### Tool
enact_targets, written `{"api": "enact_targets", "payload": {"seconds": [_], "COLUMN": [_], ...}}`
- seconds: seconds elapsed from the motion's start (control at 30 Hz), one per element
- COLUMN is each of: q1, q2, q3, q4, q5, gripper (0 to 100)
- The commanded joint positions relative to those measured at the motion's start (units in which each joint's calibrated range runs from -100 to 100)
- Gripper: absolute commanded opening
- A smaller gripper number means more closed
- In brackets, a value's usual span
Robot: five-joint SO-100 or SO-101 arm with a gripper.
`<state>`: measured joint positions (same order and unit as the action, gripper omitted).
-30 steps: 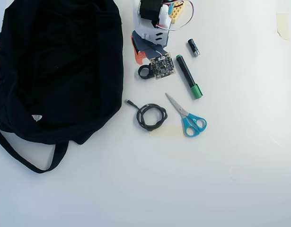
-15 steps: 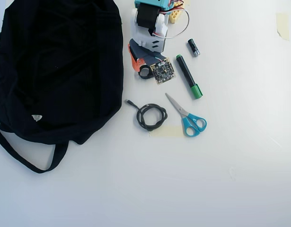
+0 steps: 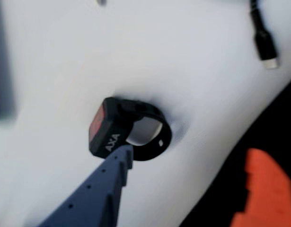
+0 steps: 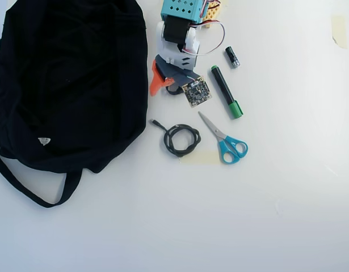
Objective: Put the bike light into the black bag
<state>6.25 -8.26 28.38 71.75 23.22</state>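
The bike light [image 3: 118, 128], a small black block with a red face, white lettering and a ring strap, lies on the white table. In the wrist view my gripper [image 3: 188, 153] is open: the blue-grey finger [image 3: 110, 184] has its tip at the strap ring, and the orange finger [image 3: 261, 189] stands well off to the right. In the overhead view the gripper [image 4: 163, 88] covers most of the bike light [image 4: 173, 90], just right of the black bag [image 4: 72, 85]. The bag is a big soft heap with a white label, filling the left side.
A coiled black cable [image 4: 181, 139] lies below the gripper, and its plug [image 3: 267, 46] shows in the wrist view. Blue-handled scissors [image 4: 226, 140], a green marker [image 4: 225, 91] and a small black battery [image 4: 232, 56] lie to the right. The bag's strap [image 4: 32, 190] loops toward the lower left.
The orange finger has swung out leftward toward the bag, opening the jaws wider. The arm has shifted slightly and now covers more of the light's ring.
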Motion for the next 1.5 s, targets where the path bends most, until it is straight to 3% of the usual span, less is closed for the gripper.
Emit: {"api": "enact_targets", "payload": {"seconds": [0.0,1.47], "q1": [-0.2,-0.3], "q2": [-0.1,5.4], "q3": [-0.3,2.6], "q4": [-0.7,-7.0], "q5": [0.3,2.8], "gripper": [40,41]}}
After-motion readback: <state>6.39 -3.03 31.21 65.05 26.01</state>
